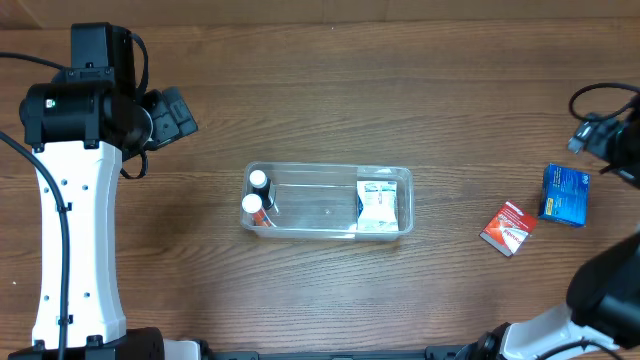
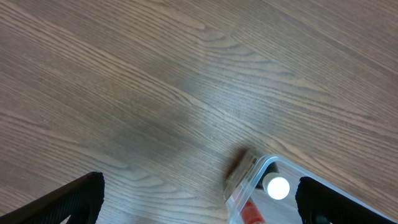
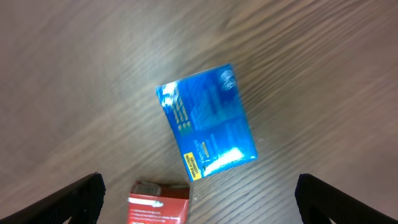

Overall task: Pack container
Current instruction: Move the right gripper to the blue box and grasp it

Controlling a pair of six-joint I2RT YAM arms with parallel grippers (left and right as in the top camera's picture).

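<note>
I am packing the container (image 1: pixel 330 167), sitting mid-tabletop (image 1: pixel 300 80) and holding two bottles (image 1: pixel 258 180) and a white packet (image 1: pixel 377 205). The blue box (image 3: pixel 208 121) and red packet (image 3: pixel 158 202) are waiting outside. My left end effector (image 2: pixel 199 202) and right end effector (image 3: pixel 199 200) are gaping wide, empty.

Robot lab: arms (image 1: pixel 70 230) over wooden table (image 1: pixel 330 100)

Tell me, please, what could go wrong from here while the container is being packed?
1. The blue box lies askew under the open right gripper, so closing may twist it or bump the red packet close beside it.
2. Only the middle of the container is free, between two bottles and a white packet; a sloppy drop might knock the bottles.
</note>
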